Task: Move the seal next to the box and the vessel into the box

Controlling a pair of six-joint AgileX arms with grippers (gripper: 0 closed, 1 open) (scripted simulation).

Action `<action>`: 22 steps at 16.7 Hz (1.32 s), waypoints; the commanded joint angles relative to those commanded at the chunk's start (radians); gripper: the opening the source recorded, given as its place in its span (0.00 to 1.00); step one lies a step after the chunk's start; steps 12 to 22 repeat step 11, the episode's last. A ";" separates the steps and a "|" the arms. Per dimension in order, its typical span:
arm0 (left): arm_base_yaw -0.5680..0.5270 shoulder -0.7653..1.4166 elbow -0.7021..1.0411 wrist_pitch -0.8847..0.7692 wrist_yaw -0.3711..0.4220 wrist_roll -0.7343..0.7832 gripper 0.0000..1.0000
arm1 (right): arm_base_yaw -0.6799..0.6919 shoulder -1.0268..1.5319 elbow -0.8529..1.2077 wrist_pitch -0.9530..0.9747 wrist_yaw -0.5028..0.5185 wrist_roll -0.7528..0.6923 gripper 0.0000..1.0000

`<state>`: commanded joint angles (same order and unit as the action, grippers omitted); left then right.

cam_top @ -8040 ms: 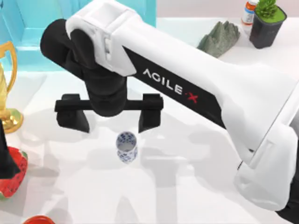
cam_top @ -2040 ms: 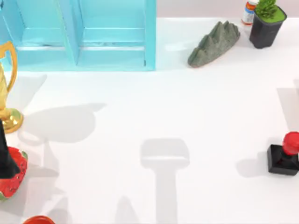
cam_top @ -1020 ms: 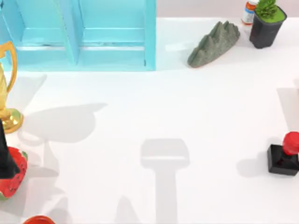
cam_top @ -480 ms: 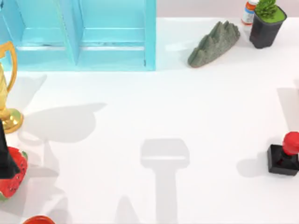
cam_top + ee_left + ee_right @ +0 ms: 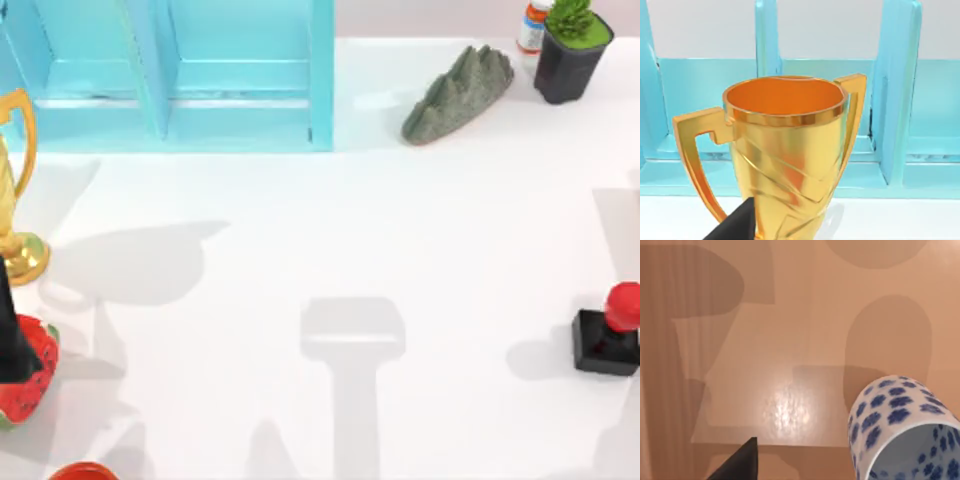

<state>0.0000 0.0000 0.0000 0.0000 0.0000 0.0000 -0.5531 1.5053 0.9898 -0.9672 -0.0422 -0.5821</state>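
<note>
The seal [image 5: 606, 336], a black block with a red knob, stands upright near the table's right edge. The box [image 5: 180, 75] is a turquoise open case at the back left, far from the seal. The vessel [image 5: 905, 432], white with blue flowers, appears close up in the right wrist view over a tan surface, its open mouth turned toward the camera. A dark part of my right gripper [image 5: 737, 462] juts in beside it, apart from it. A dark part of my left gripper [image 5: 735, 225] sits just in front of a golden trophy [image 5: 785, 150].
The trophy [image 5: 15, 190] stands at the table's left edge, with a watermelon slice [image 5: 25, 375] in front of it. A grey rock [image 5: 460, 92], a black plant pot [image 5: 570, 45] and a small bottle [image 5: 533, 25] line the back right.
Eight seconds ago my right arm hung over the vessel at mid table; both have since left the top view. In the last second only a faint shadow grew at the front right corner.
</note>
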 joint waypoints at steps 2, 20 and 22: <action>0.000 0.000 0.000 0.000 0.000 0.000 1.00 | 0.018 -0.009 0.064 -0.073 -0.009 0.012 1.00; 0.000 0.000 0.000 0.000 0.000 0.000 1.00 | -0.096 -0.069 0.219 -0.301 -0.022 -0.058 1.00; 0.000 0.000 0.000 0.000 0.000 0.000 1.00 | -0.096 -0.069 0.219 -0.301 -0.022 -0.058 1.00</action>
